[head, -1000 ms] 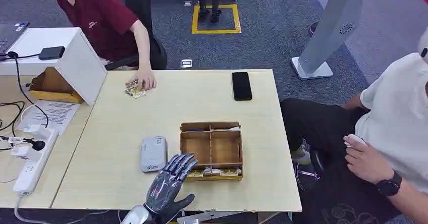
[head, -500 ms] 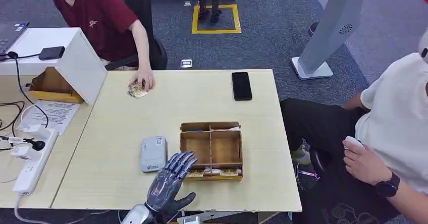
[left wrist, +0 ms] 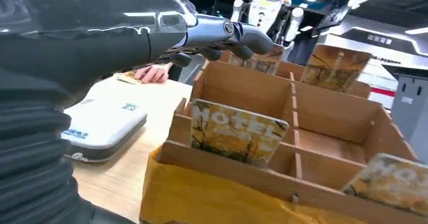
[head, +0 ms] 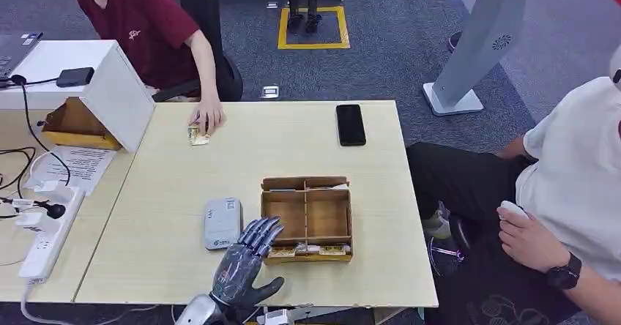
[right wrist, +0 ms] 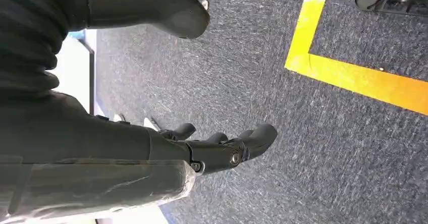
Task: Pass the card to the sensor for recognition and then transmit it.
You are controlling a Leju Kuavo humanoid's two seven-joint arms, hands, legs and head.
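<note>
Brown cardboard walls of the divided box stand just past the left hand, whose fingers are spread apart over the box's near corner, holding nothing. Directly ahead of that hand a card printed "HOTEL" stands upright in the box's near slot, and the grey sensor lies flat on the bench just beside it. The right hand hangs over grey carpet with fingers loosely apart and empty.

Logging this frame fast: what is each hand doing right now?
Left hand: open, holding nothing, fingers spread over the partitioned wooden card box.
Right hand: empty, fingers extended, hanging above grey carpet.
</note>
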